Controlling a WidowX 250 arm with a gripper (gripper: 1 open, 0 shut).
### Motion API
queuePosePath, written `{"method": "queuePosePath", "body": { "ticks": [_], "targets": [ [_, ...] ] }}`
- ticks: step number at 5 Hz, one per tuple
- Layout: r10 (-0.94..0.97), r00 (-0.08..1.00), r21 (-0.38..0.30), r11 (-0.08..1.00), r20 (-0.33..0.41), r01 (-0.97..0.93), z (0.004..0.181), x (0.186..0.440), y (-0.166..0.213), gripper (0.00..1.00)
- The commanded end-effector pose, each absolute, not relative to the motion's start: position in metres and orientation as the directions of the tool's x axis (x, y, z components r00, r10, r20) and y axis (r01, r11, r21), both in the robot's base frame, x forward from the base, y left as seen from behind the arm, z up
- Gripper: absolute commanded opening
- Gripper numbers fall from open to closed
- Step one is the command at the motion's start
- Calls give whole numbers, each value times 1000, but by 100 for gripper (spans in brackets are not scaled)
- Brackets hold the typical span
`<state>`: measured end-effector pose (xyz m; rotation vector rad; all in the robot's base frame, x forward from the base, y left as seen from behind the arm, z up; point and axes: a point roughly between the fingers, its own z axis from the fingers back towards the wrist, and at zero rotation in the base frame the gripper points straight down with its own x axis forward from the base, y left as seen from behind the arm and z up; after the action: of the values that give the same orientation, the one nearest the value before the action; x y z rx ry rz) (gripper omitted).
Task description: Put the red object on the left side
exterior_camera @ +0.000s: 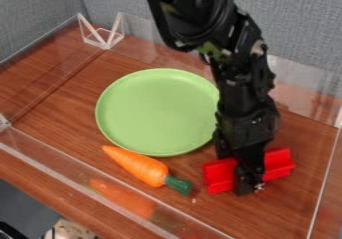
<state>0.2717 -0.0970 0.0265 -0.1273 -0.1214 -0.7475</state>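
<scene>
The red object, a bright red ribbed block, lies on the wooden table at the front right, just right of the green plate. My black gripper points straight down over the block's middle. Its fingers straddle the block and are closed against its sides, hiding its centre, and the block rests on the table. The left side of the table lies beyond the plate.
An orange carrot with a green stem lies in front of the plate, left of the block. A white wire stand sits at the back left. Clear plastic walls edge the table at the front and sides.
</scene>
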Motion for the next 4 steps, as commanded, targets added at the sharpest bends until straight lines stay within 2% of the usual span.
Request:
{"method": "queuePosePath", "body": {
  "ticks": [1,2,4],
  "targets": [
    [-612,772,-77,773,172,630,32,277,-102,0],
    [-559,814,-97,812,154,576,29,275,-105,0],
    [-578,807,-120,799,116,589,52,265,-106,0]
  ]
}}
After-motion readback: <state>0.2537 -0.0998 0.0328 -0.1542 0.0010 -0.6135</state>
